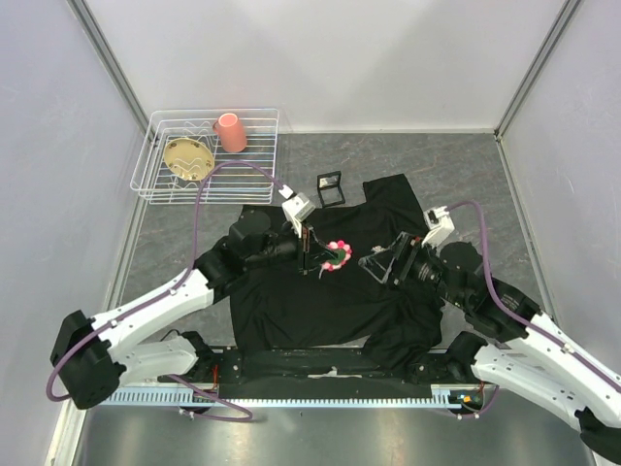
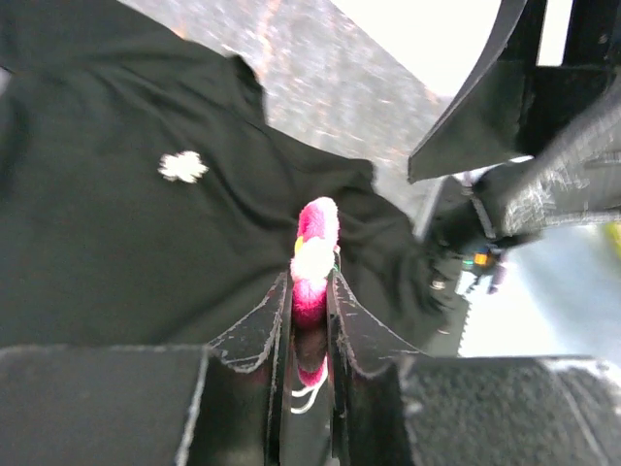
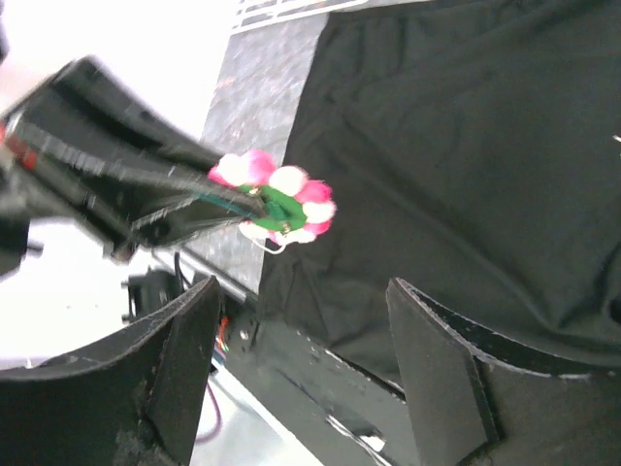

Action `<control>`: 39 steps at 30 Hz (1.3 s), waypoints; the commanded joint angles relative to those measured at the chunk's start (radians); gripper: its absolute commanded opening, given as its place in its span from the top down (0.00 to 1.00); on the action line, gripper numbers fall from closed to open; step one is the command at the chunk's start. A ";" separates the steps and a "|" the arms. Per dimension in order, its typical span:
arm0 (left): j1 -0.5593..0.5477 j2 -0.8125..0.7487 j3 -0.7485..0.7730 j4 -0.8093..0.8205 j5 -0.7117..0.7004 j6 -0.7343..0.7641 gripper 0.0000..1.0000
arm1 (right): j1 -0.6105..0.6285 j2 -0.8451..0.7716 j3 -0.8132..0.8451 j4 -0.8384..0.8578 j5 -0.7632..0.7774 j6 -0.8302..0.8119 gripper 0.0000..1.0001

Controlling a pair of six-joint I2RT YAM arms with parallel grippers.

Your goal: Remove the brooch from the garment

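We note the brooch (image 1: 337, 254), a pink-and-white petal ring with a green centre, over the middle of the garment (image 1: 320, 301). The left gripper (image 2: 310, 291) has its fingers clamped on it edge-on. The brooch's long axis runs on in line with those fingers, free end toward the right arm, green face toward the right wrist camera. It is not pinned to the cloth but free.

The right gripper (image 1: 383, 262) sits near it, fingers wide apart, holding nothing.

The garment lies rumpled on the grey tabletop (image 1: 466, 165). Just beyond the garment's far edge is a small black frame (image 1: 331, 188). At far left, a wire rack (image 1: 155, 184) holds a pink cup (image 1: 231, 132) and a tan dish (image 1: 188, 157).
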 commanded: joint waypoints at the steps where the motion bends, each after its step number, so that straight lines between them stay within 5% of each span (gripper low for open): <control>1: -0.079 -0.074 -0.024 0.046 -0.342 0.382 0.98 | 0.005 0.088 0.099 -0.117 0.228 0.247 0.26; 5: -0.260 -0.028 -0.021 0.149 -0.562 0.797 0.98 | 0.005 0.247 0.262 -0.111 0.207 0.264 0.32; 11: -0.282 0.005 0.009 0.163 -0.620 0.978 0.98 | 0.003 0.370 0.401 -0.157 0.258 0.288 0.46; 39: -0.299 0.006 -0.005 0.197 -0.639 1.087 0.98 | 0.000 0.452 0.308 -0.007 0.144 0.430 0.65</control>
